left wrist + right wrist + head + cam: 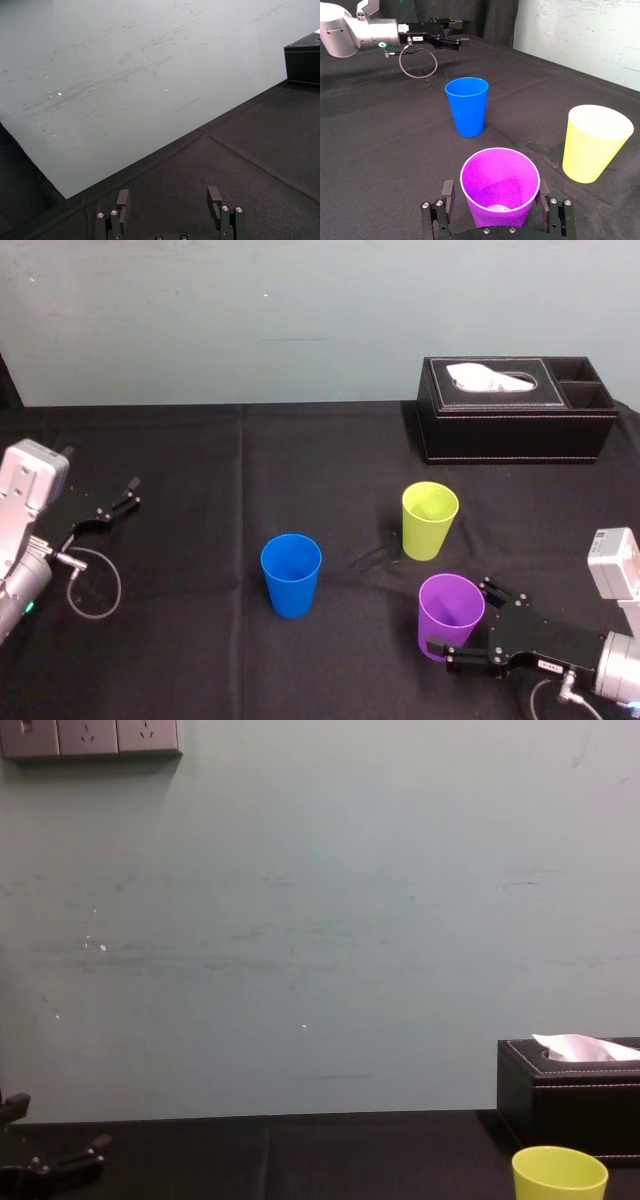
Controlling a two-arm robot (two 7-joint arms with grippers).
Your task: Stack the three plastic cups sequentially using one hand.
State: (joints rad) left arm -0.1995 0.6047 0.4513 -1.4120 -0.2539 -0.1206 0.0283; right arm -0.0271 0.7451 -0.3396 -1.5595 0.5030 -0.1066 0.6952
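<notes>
- The right gripper point(465, 623) is sitting low by the desk's point(200, 660) near edge, towards its right corner. Its jaws are released and straddling the purple cup point(451, 612) – a sliver of gap is showing on each side in the right wrist view, where the gripper's body is hiding the cup's foot.
- The purple cup is standing upright on the black cloth.
- The lime cup point(430, 520) is standing upright just behind it, apart from it. In the chest view its lower part is cut off.
- The blue cup point(291, 575) is standing mid-desk, well apart from both.
- The left gripper point(126, 494) is idling near the left edge – jaws spread, holding nothing.
- The black tissue box point(515, 410) is occupying the far right corner.
</notes>
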